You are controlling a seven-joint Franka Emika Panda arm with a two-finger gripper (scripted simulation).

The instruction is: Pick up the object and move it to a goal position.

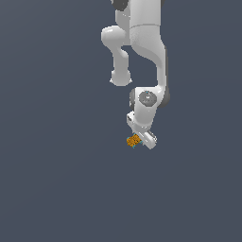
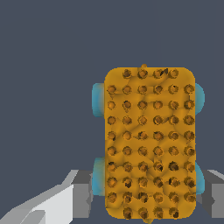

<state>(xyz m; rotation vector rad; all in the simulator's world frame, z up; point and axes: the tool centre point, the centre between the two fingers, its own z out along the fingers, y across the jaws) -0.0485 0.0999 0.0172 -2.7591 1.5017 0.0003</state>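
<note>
The arm reaches down from the top of the exterior view, and its claw sits low in the middle of the scene with the object at its tip, on the exterior view's left side of the white fingers. In the wrist view the object fills much of the frame: an orange-yellow slab covered in rows of dark studs, with teal lobes bulging at its long edges. Grey and white fingers show on both sides of its lower part, close against it, so the claw looks pinched on the object rather than spread, though the contact faces themselves are hidden behind the slab. Whether the object is lifted or resting on the ground cannot be told, since the dark blue-grey ground is uniform and shows no shadow or edge beneath it. The goal dot is not visible in either view. My reading is that the grasp is made and the carry is the step in hand. The next move calls for keeping the pinch firm, raising the object clear if it is not already, and travelling toward the goal once that is located, without letting the slab twist between the fingers.
</note>
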